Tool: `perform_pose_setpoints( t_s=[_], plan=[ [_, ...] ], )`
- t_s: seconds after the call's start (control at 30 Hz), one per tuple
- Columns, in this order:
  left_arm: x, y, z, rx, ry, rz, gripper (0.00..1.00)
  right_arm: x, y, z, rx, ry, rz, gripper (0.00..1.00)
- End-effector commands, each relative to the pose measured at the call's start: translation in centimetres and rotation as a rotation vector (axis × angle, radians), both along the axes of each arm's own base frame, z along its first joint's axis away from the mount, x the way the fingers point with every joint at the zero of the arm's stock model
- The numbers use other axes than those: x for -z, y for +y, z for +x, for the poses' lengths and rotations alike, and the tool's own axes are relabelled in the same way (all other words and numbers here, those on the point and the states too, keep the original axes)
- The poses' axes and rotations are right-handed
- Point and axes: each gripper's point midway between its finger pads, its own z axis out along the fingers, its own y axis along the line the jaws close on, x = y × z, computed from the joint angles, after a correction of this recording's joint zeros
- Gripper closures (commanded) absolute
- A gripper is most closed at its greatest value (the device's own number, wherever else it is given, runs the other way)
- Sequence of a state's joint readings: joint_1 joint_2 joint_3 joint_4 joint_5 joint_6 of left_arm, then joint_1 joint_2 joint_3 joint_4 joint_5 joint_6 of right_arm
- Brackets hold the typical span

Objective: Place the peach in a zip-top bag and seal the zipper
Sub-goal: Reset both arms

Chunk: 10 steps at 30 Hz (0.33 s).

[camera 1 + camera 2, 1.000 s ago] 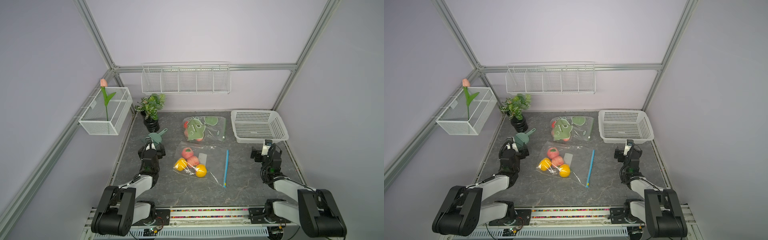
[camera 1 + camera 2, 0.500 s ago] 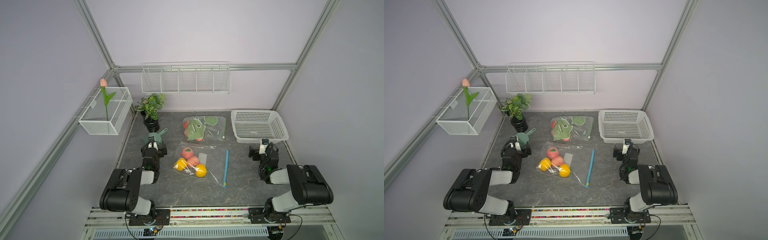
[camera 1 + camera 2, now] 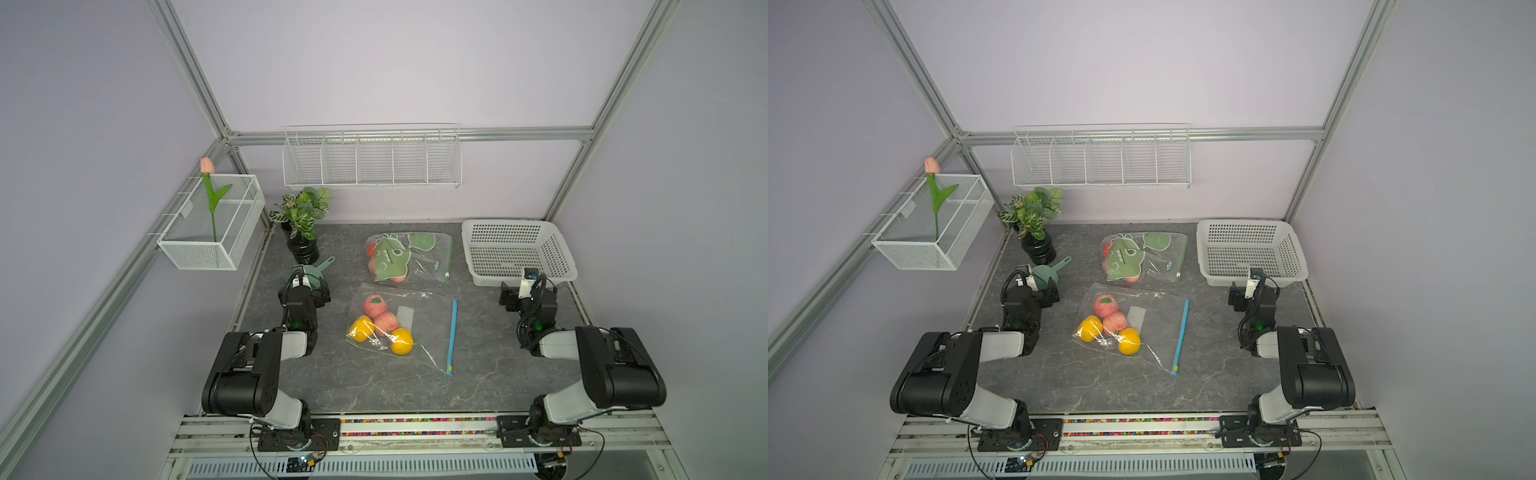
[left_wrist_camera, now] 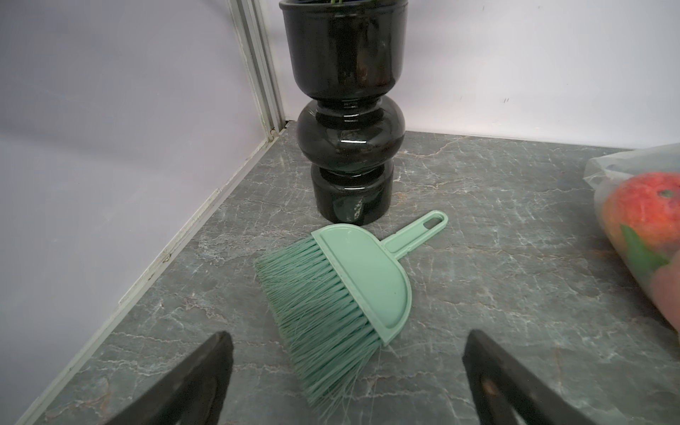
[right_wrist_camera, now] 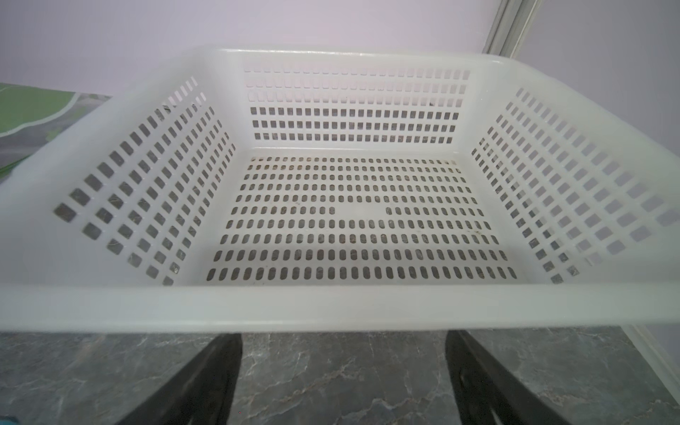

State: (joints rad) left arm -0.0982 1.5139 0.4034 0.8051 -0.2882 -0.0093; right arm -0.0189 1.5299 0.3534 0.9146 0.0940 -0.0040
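A clear zip-top bag (image 3: 428, 328) (image 3: 1158, 326) lies flat mid-table, its blue zipper strip (image 3: 452, 332) (image 3: 1181, 332) along the right edge. Inside it are two pink peaches (image 3: 375, 306) (image 3: 1115, 323) and two yellow-orange fruits (image 3: 401, 341). Whether the zipper is pressed shut I cannot tell. My left gripper (image 3: 306, 287) (image 4: 346, 338) rests open at the left side, over the bristles of a green brush. My right gripper (image 3: 523, 296) (image 5: 344, 338) is open at the right side, just in front of the white basket. Both are empty and apart from the bag.
A green hand brush (image 4: 353, 279) (image 3: 313, 274) lies before a black vase (image 4: 349, 147) holding a plant (image 3: 301, 208). A white perforated basket (image 5: 331, 305) (image 3: 469, 232) stands back right. A green-printed bag (image 3: 399, 257) with red fruit lies behind the clear bag. Wire racks hang on the walls.
Both arms have folded, their rear links swinging up near the front rail, and the grippers crept slightly toward the back. The bag and the fruit have not moved.
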Motion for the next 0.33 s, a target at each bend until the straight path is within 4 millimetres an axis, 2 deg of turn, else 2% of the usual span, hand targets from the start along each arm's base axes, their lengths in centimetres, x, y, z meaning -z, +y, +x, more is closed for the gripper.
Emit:
perform_pose_setpoints(
  t_s=[0.0,0.3],
  plan=[
    [-0.34,0.28,0.35,-0.015,-0.006,-0.006,0.00,-0.16,-0.19,0.13,0.018,0.000,-0.001,0.11],
    [-0.27,0.26,0.31,-0.014,-0.004,-0.005,0.00,-0.12,-0.16,0.16,0.016,0.002,-0.003,0.11]
  ],
)
